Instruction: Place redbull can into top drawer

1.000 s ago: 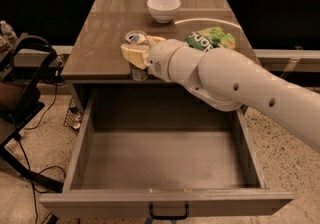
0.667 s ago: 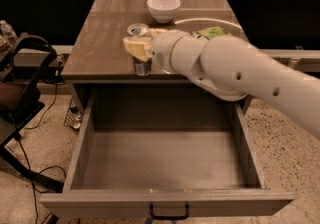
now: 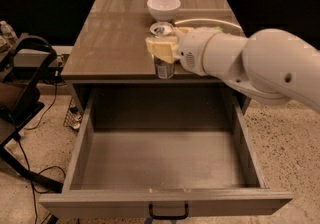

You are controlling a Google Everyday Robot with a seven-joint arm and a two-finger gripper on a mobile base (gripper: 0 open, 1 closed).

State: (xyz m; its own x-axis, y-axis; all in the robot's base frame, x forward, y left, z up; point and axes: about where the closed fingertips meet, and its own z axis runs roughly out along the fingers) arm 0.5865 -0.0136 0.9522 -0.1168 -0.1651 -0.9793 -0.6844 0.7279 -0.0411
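Note:
The redbull can [image 3: 163, 67] is a slim silver can with a shiny top. My gripper [image 3: 161, 48] is shut on its upper half and holds it upright over the front edge of the tabletop, above the back of the top drawer. The top drawer [image 3: 165, 155] is pulled fully open below; its inside is bare, and a small black handle [image 3: 168, 213] sits on its front panel. My white arm comes in from the right.
A white bowl [image 3: 163, 7] stands on the wooden tabletop [image 3: 112, 33] behind the can. A green bag is mostly hidden behind my arm. A black chair [image 3: 20, 98] and cables sit on the floor at left.
My gripper has carried the can to the right and slightly forward, from the left part of the table's front edge to its middle, over the open drawer.

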